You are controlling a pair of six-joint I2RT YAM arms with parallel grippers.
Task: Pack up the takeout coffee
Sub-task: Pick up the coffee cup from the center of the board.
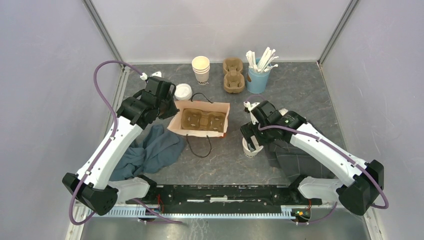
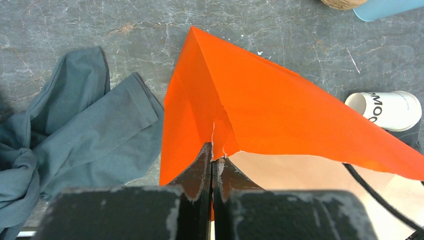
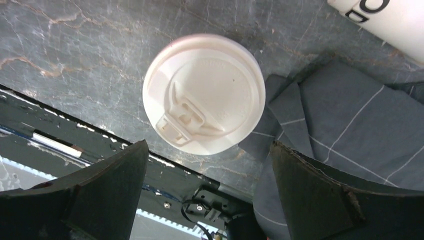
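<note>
The left fingers [image 2: 197,172] are pressed tight together on the torn rim of an orange paper bag [image 2: 260,110]. The bag fills much of the left wrist view, and its pale inside shows in part from there. From above, the bag lies open on the worktop [image 1: 300,95] with a brown cup tray [image 1: 202,120] in it. The right fingers [image 3: 100,190] are spread wide and hold nothing. They stand one to each side of an upright lidded cup [image 3: 203,92], and there is a gap between the cup and each finger. This cup stands on the worktop at about 4 o'clock from the bag. In the top view the right arm covers part of it, but its rim and side show. A second cup [image 2: 390,110] lies on its side against a dark checked cloth [image 3: 345,115], at about 1 o'clock from the upright cup. The right wrist view cuts it off at the frame edge, and the top view shows only a little of it. Its printed letters are only partly readable, and whether it carries a lid cannot be made out. A crumpled grey cloth [image 2: 75,135] lies at about 8 o'clock from the bag, running out of the left wrist view.
</note>
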